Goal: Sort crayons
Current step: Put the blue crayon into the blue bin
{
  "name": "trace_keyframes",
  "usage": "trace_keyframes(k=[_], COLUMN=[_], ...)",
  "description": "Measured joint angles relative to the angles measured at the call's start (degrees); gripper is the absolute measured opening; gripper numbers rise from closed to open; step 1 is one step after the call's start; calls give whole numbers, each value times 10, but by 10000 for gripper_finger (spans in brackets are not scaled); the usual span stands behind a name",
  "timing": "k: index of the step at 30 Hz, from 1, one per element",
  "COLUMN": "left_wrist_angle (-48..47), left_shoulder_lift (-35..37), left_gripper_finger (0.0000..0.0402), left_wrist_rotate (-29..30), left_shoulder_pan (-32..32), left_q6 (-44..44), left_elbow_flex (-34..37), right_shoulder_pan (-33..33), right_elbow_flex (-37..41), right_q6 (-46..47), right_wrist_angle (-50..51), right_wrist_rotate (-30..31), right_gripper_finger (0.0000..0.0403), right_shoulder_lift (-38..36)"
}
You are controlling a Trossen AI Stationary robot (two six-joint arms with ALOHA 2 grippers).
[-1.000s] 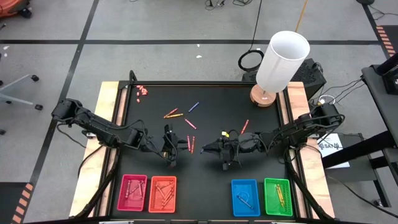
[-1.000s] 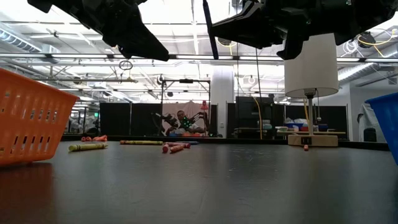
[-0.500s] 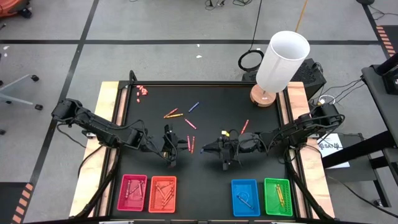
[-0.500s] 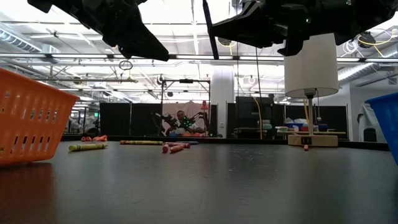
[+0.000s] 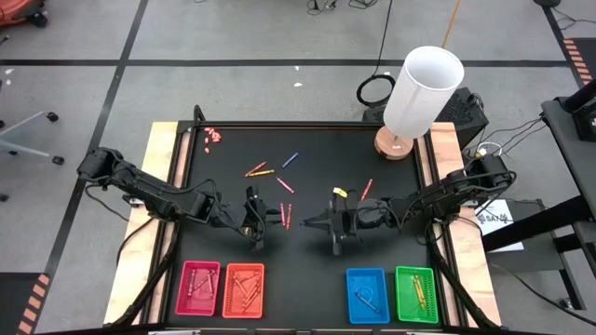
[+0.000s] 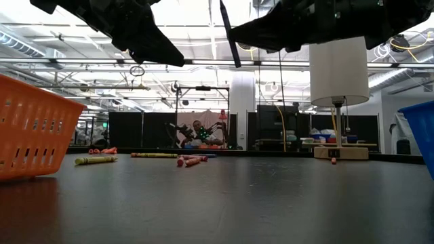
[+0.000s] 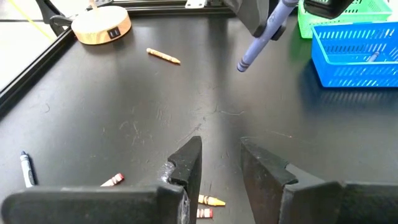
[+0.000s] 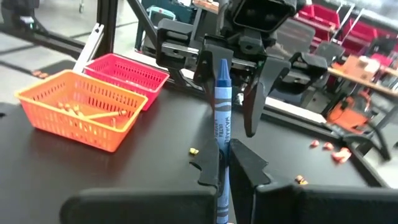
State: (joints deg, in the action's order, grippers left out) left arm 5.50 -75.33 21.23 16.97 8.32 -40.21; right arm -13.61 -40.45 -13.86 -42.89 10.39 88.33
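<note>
Black tabletop (image 5: 317, 261): lamp (image 5: 414, 98) behind right claw (image 8: 225, 163) gripping blue crayon (image 8: 222, 149); left claw (image 7: 221, 165) narrowly parted.

A blue crayon (image 8: 223, 155) stands upright, its pointed tip up, clamped between the fingers of the right gripper (image 8: 225, 167) above the middle of the black table (image 5: 317, 149). Loose crayons lie flat on the table: an orange and a red one (image 5: 257, 170) crossing, a blue one (image 5: 291, 160) just beyond them, pink and red ones (image 5: 285, 212) near the centre, and a red one (image 5: 366, 189) farther right. More crayons lie in the pink (image 5: 199, 288), orange (image 5: 243, 289), blue (image 5: 367, 296) and green (image 5: 416, 294) trays.
</note>
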Motion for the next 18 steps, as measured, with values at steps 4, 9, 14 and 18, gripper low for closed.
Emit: trace_keyframes(k=[4,9,14,18], left_wrist_angle=[0,0,0,0], left_shoulder_lift=[0,0,0,0], left_gripper_finger=[109,109,109,109], left_wrist_rotate=[0,0,0,0], left_shoulder_pan=[0,0,0,0], left_q6=[0,0,0,0], left_elbow_flex=[0,0,0,0], right_shoulder_pan=[0,0,0,0], right_elbow_flex=[0,0,0,0], right_q6=[35,68,103,135], right_wrist_angle=[7,20,20,20], right_wrist_rotate=[0,0,0,0], right_gripper_finger=[0,0,0,0], right_shoulder_lift=[0,0,0,0])
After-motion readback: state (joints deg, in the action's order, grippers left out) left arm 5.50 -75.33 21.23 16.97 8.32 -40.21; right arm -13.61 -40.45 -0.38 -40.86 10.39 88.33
